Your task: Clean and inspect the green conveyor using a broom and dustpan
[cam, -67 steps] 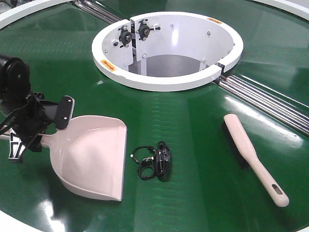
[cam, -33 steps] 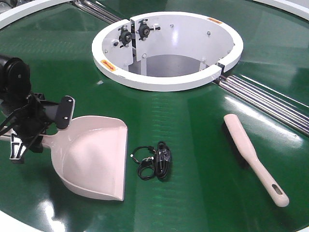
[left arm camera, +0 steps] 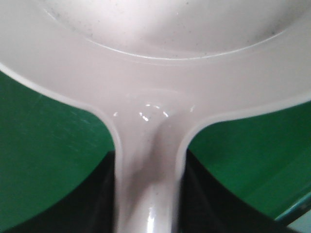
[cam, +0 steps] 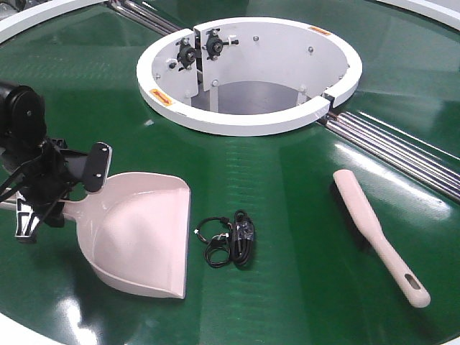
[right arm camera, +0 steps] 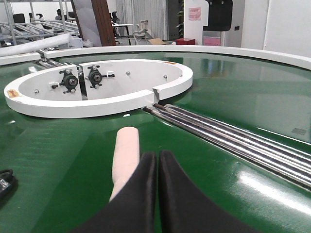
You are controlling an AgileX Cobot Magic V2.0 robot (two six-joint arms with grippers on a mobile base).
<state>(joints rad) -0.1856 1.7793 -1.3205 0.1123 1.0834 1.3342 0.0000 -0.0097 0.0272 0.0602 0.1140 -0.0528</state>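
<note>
Two grippers to call, left one first. The left gripper [cam: 61,194] has its black fingers [left arm camera: 97,204] either side of the dustpan [cam: 140,237] handle. From the wrist view they look pressed right against it, so that's a clamp, as far as such a tight, close picture lets me say. The dustpan lies flat on the green conveyor counter [cam: 287,215], in front of the white hub [cam: 237,126] and off to its left, with its wide mouth turned to the right.

Over to the right gripper [right arm camera: 157,154]: fingers closed together, nothing between them. The rounded end of the broom [right arm camera: 125,155] shows just beyond its left finger. The broom lies flat in front of the hub and to its right, bristle end toward the hub and slotted handle end away from it. A black cable bundle [cam: 230,239] sits straight in front of the hub. Steel rollers [cam: 402,147] run out from the hub's right side.
</note>
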